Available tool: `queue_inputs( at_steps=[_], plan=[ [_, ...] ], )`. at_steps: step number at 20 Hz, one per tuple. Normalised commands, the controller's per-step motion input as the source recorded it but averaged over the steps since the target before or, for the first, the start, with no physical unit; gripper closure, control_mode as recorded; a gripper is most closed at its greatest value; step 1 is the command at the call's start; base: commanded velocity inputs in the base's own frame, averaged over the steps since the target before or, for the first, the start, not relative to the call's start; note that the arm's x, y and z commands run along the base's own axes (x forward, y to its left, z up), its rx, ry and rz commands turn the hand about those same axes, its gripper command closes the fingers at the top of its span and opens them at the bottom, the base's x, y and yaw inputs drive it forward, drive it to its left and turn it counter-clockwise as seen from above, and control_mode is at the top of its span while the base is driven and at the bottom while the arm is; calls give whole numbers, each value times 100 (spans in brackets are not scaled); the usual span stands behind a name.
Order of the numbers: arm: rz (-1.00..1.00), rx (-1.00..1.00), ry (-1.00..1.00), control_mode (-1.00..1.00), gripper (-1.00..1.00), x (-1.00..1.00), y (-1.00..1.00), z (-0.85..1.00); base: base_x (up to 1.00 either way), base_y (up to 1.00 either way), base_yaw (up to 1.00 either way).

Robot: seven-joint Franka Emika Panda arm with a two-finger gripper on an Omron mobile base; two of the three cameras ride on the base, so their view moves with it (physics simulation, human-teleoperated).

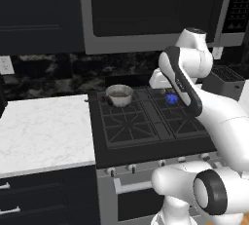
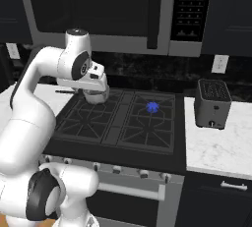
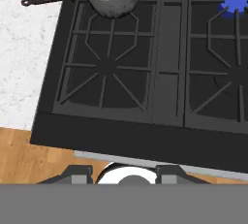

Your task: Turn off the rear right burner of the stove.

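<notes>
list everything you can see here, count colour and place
stove: 1, black top, steel front, centre
lit burner: 1, blue flame, rear right of stove
unlit grates: 3, black, rest of stove top
pot: 1, steel with dark handle, rear left grate
knobs: several, silver, along stove front
oven handle: 1, silver bar, below knobs
microwave: 1, grey and black, above stove
toaster: 1, dark grey, counter right of stove
counters: 2, white marble, either side of stove
wall outlets: 2, white, on backsplash
arm: 1, white with dark joints, over stove's left half
tool: 1, dark tips, above stove's front edge
</notes>
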Motion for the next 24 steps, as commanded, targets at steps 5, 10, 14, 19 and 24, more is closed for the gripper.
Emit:
queue_inputs(
  at_steps=[5,10,14,19,24],
  plan=[
    [-1,3,-5,-100,-100,-50,-43,-19,0,0,0],
    [-23,18,-1,-100,-100,-96,-100,-57,0,0,0],
    [-36,23,1,-100,-100,-89,-100,-68,0,0,0],
    [-46,34,7,-100,-100,-66,-99,-75,0,0,0],
    [-41,32,3,-100,-100,-54,-76,-81,0,0,0]
  ],
)
